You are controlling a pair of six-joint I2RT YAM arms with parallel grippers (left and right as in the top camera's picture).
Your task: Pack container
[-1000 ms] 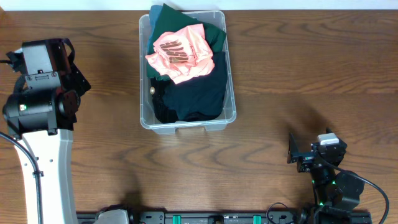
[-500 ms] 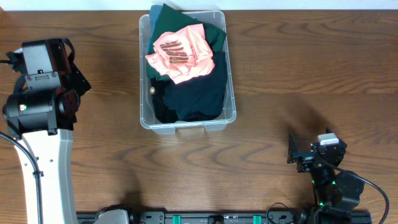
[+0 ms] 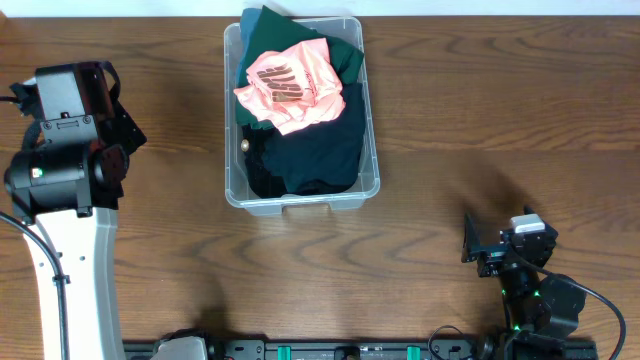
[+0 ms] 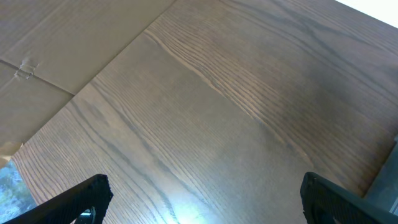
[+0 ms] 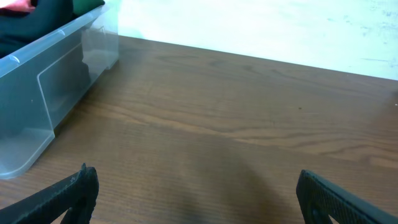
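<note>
The clear container (image 3: 301,204) stands at the back middle of the wooden table. Folded clothes fill it: a pink garment (image 3: 290,88) on top, a dark navy one (image 3: 312,155) toward the front and a dark green one (image 3: 346,48) at the back. My left gripper (image 4: 205,200) hangs open over bare wood at the far left, well away from the tub. Near the front right my right gripper (image 5: 196,190) is open too, nothing between its fingers. From the right wrist, the container's corner (image 5: 43,93) shows at the left, some way ahead.
The left arm's white body (image 3: 70,250) runs along the table's left side. The right arm's base (image 3: 535,300) sits at the front right corner. In the left wrist view the table's edge (image 4: 118,59) runs diagonally, with a pale surface beyond it.
</note>
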